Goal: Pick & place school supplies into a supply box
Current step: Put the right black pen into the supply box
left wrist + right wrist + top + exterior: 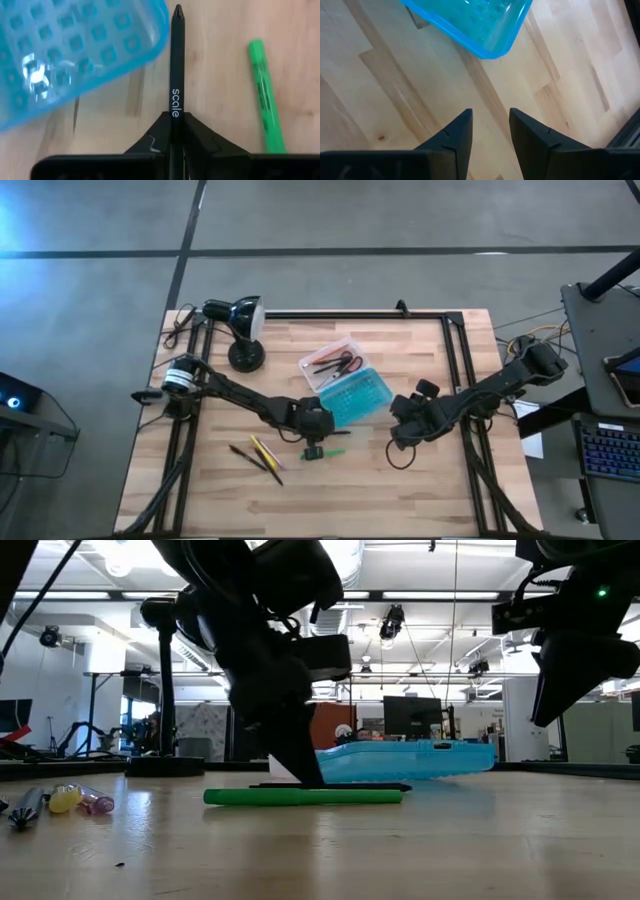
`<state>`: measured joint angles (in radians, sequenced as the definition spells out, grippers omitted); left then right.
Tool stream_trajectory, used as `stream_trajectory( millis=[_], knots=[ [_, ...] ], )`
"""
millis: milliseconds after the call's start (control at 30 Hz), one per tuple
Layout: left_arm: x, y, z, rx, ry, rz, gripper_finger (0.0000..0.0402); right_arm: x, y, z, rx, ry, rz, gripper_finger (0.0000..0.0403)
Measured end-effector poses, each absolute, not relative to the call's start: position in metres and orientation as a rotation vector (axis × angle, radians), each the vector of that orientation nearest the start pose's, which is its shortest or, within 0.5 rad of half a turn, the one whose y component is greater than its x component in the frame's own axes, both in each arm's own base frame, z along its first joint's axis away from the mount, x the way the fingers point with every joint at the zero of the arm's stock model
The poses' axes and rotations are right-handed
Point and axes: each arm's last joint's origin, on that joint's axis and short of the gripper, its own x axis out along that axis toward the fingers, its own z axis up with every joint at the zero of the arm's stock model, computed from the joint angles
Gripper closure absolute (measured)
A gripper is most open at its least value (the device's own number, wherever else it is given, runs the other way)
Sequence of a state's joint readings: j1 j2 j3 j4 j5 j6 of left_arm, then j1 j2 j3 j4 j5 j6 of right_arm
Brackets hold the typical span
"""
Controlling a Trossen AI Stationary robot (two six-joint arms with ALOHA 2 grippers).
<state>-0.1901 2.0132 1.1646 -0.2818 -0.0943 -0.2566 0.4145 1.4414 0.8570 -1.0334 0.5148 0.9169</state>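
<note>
My left gripper [174,119] [315,427] [303,772] is shut on a dark pen [177,60] marked "scale", just in front of the supply box's teal half [356,396] [75,50] [410,760]. The box's clear half [330,363] lies open beyond it, with the red-handled scissors [338,363] lying inside. A green marker [326,452] [265,115] [300,797] lies flat on the table beside the pen. Pink and yellow pens and two dark pens [260,455] [60,800] lie further left. My right gripper [490,120] [405,430] hovers open, right of the teal half. My left gripper pinches the dark pen between its two fingers at the barrel [175,107], beside the "scale" lettering; the gripper body hides the rear end. The fingers [296,755] slant down from above. The pen [340,785] lies level, low at the table top, its tip [178,10] pointing away.
A black desk lamp [240,320] stands at the table's far left, its base [160,765] behind the pens. Black frame rails [455,360] run along the table's sides. Bare wood lies between the green marker and my right gripper.
</note>
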Motion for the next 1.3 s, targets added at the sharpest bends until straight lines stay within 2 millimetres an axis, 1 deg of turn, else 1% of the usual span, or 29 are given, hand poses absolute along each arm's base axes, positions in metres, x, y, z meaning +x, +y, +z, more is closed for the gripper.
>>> stream_trajectory(
  millis=[100,200,267,367,433,467,533,633,733,800,900,967,1033,1100,1167,1200,1233,1300],
  knots=[
    [0.369,-0.074,0.113,-0.081,1.162,0.053,0.0390,0.206,0.075,0.187,0.030,1.229,-0.690,0.0287],
    [0.361,-0.081,0.126,-0.128,1.172,0.060,0.0390,0.206,0.075,0.187,0.023,1.224,-0.693,0.0286],
    [0.357,-0.085,0.144,-0.183,1.141,0.046,0.0390,0.206,0.075,0.187,0.020,1.222,-0.694,0.0285],
    [0.348,-0.088,0.166,-0.262,1.122,0.018,0.0392,0.207,0.074,0.188,0.002,1.207,-0.701,0.0285],
    [0.347,-0.087,0.191,-0.317,1.020,0.020,0.0393,0.207,0.074,0.188,-0.008,1.200,-0.706,0.0288],
    [0.346,-0.083,0.204,-0.332,0.956,0.042,0.0393,0.207,0.074,0.188,-0.014,1.197,-0.707,0.0289],
    [0.348,-0.070,0.225,-0.357,0.824,0.106,0.0393,0.207,0.074,0.188,-0.027,1.194,-0.705,0.0292],
    [0.356,-0.044,0.240,-0.409,0.679,0.202,0.0393,0.207,0.074,0.188,-0.031,1.195,-0.704,0.0296],
    [0.362,-0.006,0.251,-0.390,0.594,0.336,0.0393,0.207,0.074,0.189,-0.026,1.192,-0.706,0.0301],
    [0.369,0.024,0.247,-0.366,0.583,0.431,0.0393,0.206,0.074,0.189,-0.010,1.183,-0.715,0.0303],
    [0.378,0.066,0.226,-0.348,0.649,0.527,0.0393,0.206,0.073,0.190,-0.007,1.179,-0.718,0.0306],
    [0.386,0.087,0.212,-0.357,0.692,0.549,0.0393,0.206,0.073,0.190,-0.006,1.178,-0.719,0.0308],
    [0.392,0.103,0.200,-0.378,0.741,0.570,0.0393,0.206,0.073,0.190,-0.006,1.178,-0.719,0.0307],
    [0.395,0.114,0.182,-0.381,0.821,0.611,0.0382,0.206,0.073,0.190,-0.006,1.178,-0.719,0.0306],
    [0.397,0.119,0.166,-0.379,0.914,0.643,0.0358,0.206,0.073,0.190,-0.005,1.181,-0.718,0.0305],
    [0.399,0.119,0.164,-0.378,0.946,0.646,0.0344,0.206,0.073,0.190,-0.003,1.183,-0.717,0.0304],
    [0.401,0.117,0.166,-0.374,0.961,0.643,0.0330,0.206,0.074,0.190,-0.002,1.184,-0.716,0.0303],
    [0.403,0.111,0.178,-0.365,0.987,0.631,0.0305,0.206,0.074,0.190,-0.003,1.185,-0.715,0.0303]
  ],
)
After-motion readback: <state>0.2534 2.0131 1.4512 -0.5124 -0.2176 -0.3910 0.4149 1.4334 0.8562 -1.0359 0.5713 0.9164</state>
